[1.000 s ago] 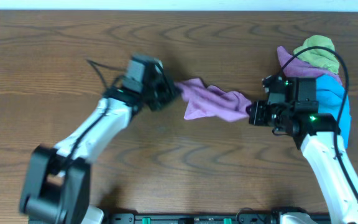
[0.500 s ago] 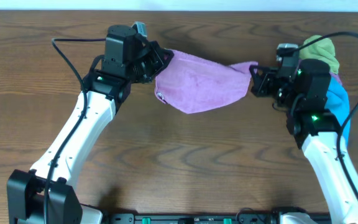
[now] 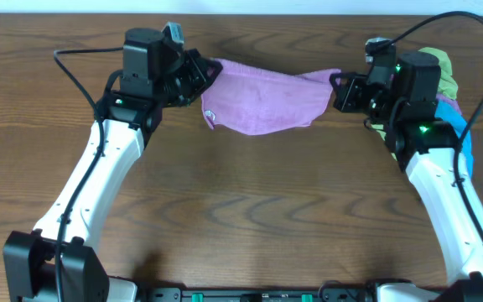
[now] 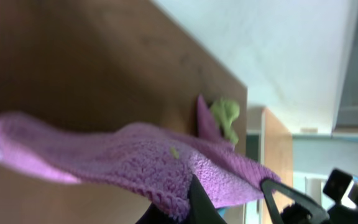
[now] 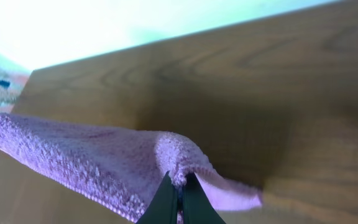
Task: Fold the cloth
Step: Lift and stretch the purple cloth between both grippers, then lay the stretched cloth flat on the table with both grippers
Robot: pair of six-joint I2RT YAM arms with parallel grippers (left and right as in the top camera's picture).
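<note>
The cloth (image 3: 262, 96) hangs in the upper middle of the overhead frame, stretched between my two grippers along its top edge and sagging below that into a shallow pouch over the table (image 3: 250, 210); I cannot tell whether its lowest fold touches the wood. It is plain lilac with a fuzzy pile. A small white tag (image 3: 210, 115) sits at its lower left corner, and it is too small and blurred for me to read any writing on it, in the left wrist view as well. The left gripper (image 3: 208, 74) is clamped on the cloth's upper left corner, and in its wrist view the dark fingers meet the fabric edge at the bottom of the frame. The right gripper (image 3: 338, 84) is pinched tight on the upper right corner; its wrist view shows the two fingertips pressed together with a ridge of cloth caught between them and the rest trailing off toward the left of that frame. Behind the right arm, at the upper right of the overhead frame, lies a heap with an olive-green cloth (image 3: 443, 67) on top, a bright blue cloth (image 3: 466, 147) under it and a strip of purple between them. Green lights glow on the right arm only, and black cables loop over each wrist. I can make out no lettering on the arms from here
</note>
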